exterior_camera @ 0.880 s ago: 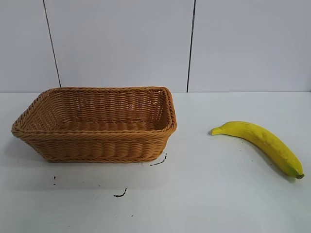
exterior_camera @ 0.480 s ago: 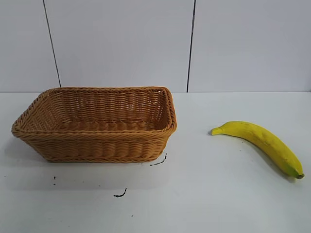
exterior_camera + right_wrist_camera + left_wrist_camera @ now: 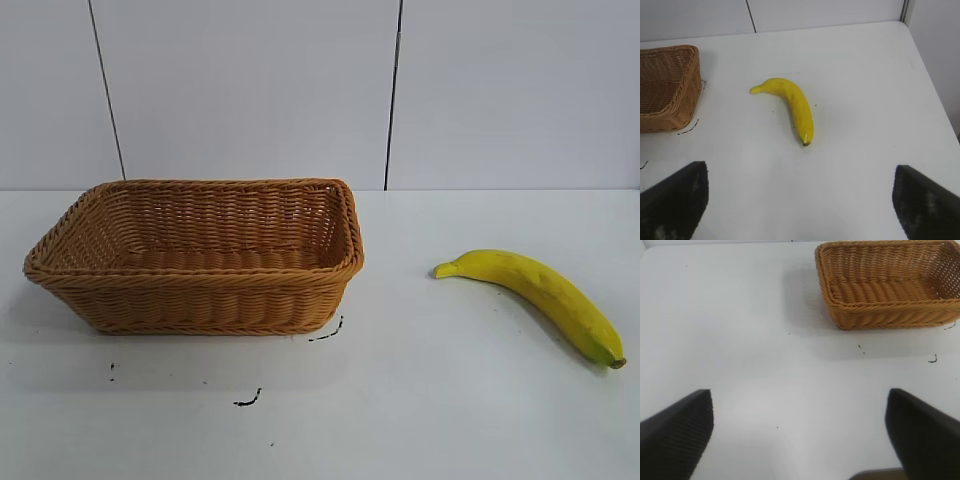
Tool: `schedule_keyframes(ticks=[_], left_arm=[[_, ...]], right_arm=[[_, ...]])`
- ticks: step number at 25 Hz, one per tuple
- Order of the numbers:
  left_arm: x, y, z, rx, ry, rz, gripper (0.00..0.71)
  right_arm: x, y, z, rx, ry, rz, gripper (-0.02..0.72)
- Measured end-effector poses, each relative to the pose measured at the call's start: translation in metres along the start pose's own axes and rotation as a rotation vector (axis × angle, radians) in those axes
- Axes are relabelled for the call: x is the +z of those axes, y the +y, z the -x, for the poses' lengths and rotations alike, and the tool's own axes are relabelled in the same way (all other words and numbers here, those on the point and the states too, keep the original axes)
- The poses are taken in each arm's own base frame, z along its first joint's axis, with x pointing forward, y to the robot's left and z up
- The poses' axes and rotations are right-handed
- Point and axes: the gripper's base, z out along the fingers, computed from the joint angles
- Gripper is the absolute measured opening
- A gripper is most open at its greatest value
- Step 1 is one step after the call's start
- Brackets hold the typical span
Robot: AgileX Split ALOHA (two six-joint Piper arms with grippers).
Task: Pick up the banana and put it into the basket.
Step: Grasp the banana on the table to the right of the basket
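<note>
In the exterior view, the basket [image 3: 195, 255] was seen at the centre left of the frame, standing on the white table [image 3: 420, 400]. The banana [image 3: 535, 297] was laid flat on the table at the right of the frame, well apart from the basket, its stem turned toward the basket and its dark tip toward the lower right corner. A few small black marks [image 3: 248, 400] were seen on the table below the basket. No gripper was shown in this view.

In the left wrist view, the left gripper [image 3: 800, 432] was held above bare table, its two dark fingers [image 3: 677, 432] spread wide at the lower corners of the frame, with nothing between them. The basket [image 3: 890, 285] was placed in the upper right of the frame, well apart from the gripper.

In the right wrist view, the right gripper [image 3: 800, 202] was likewise spread wide, its fingers [image 3: 672, 200] at the lower corners and nothing held. The banana [image 3: 792, 105] was seen near the centre of the frame, apart from both fingers. A corner of the basket [image 3: 667, 87] was shown at the left edge.
</note>
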Motion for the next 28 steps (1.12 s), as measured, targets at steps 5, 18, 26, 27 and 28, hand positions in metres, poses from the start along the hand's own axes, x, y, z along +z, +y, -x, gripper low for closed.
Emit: schedule_keyframes(ticks=[5, 18, 26, 27, 28], left_arm=[[0.000, 0.000, 0.000, 0.000, 0.000, 0.000, 0.693], [0.000, 0.000, 0.000, 0.000, 0.000, 0.000, 0.693], [0.000, 0.000, 0.000, 0.000, 0.000, 0.000, 0.693], [0.000, 0.000, 0.000, 0.000, 0.000, 0.000, 0.693], [0.000, 0.000, 0.000, 0.000, 0.000, 0.000, 0.693]], right_arm=[[0.033, 0.003, 0.050, 0.009, 0.134, -0.010, 0.690], [0.172, 0.005, 0.128, -0.061, 0.555, -0.018, 0.690], [0.246, 0.005, 0.139, -0.171, 0.663, 0.022, 0.690], [0.254, 0.005, 0.140, -0.186, 0.670, 0.033, 0.690], [0.260, 0.006, 0.142, -0.204, 0.672, 0.045, 0.690]])
